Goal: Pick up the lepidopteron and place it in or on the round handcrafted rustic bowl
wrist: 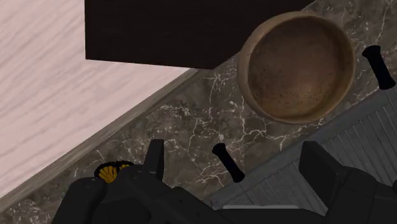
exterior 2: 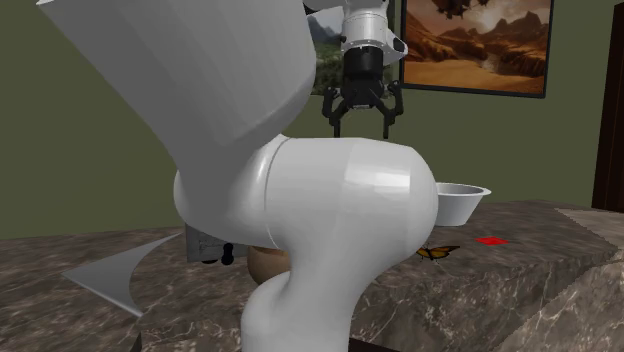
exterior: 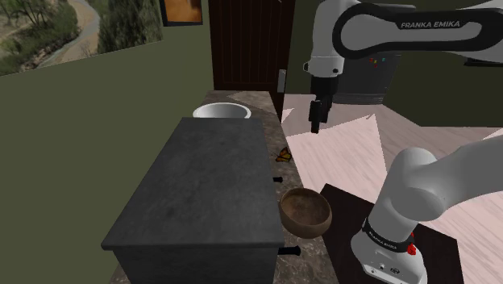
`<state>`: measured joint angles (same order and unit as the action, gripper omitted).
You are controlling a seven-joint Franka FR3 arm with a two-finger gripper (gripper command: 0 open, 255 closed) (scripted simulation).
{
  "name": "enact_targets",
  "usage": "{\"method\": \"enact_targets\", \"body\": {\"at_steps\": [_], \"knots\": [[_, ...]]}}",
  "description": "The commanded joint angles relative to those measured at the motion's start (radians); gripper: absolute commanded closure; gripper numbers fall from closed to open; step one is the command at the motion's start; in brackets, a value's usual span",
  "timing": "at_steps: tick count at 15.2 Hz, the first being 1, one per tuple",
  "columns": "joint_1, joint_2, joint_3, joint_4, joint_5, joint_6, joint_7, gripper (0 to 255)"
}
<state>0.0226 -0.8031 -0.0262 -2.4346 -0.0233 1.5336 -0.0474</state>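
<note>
Marble bench [exterior 2: 520,290] carries a dark drawer unit [exterior: 201,185], leaving a narrow strip along its floor-side edge where the rustic brown bowl [exterior: 305,214] sits. Gripper [exterior: 316,117] hangs well above that strip, jaws spread and empty. Smallest of all, the orange butterfly [exterior: 284,155] lies on the same edge strip, apart from the bowl and untouched — so nothing seems done yet: descent, grasp, carry and release into the bowl all remain.

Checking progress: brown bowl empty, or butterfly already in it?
Empty. The brown bowl is bare inside; the orange butterfly lies on the marble counter, apart from it.
</note>
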Motion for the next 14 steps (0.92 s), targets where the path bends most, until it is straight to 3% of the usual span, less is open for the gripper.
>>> {"method": "enact_targets", "body": {"at_steps": [1, 14], "knots": [[0.0, 0.0, 0.0, 0.0, 0.0, 0.0, 0.0, 0], [-0.135, 0.436, -0.076, 0.017, 0.096, 0.376, 0.265, 0]]}}
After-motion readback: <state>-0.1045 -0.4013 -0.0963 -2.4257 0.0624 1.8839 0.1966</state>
